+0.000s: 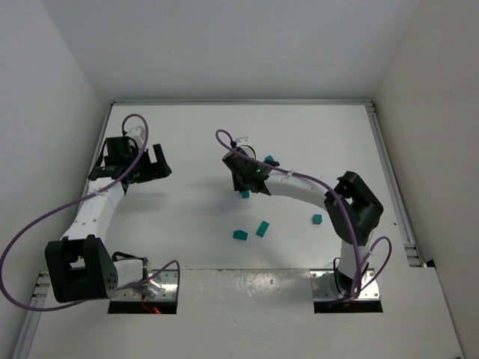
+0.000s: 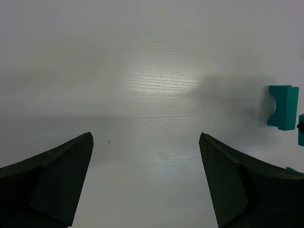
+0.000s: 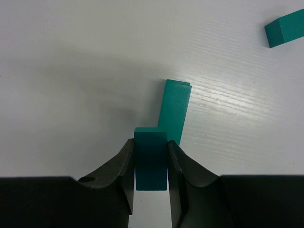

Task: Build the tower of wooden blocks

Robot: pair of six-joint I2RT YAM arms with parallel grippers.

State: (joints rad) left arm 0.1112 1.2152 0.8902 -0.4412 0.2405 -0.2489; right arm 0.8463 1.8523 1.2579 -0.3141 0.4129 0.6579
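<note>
Progress looks early, judged view by view. From the top camera, the right gripper (image 1: 247, 178) hangs over mid-table, and most wood blocks (image 1: 263, 228) lie scattered. Two sit close together at its six o'clock, one (image 1: 317, 219) lies at four o'clock, and another (image 1: 270, 160) is just beside it at one o'clock. The left gripper (image 1: 142, 166) is well apart at nine o'clock, above bare table (image 1: 187, 134).

The left wrist camera shows its jaws spread wide with nothing between them. A notched block (image 2: 284, 107) with a curved cut-out stands off at three o'clock.

The right wrist camera shows the jaws pinched tight on a small teal oblong block (image 3: 151, 164). The tower (image 3: 175, 111) is a narrow teal column at one o'clock of that block, touching or nearly so. A faint seam near its top hints at two pieces. Whether it stands upright or leans I cannot tell. Another loose piece (image 3: 284, 28) lies far off at two o'clock. Most of the stacking seems left.
</note>
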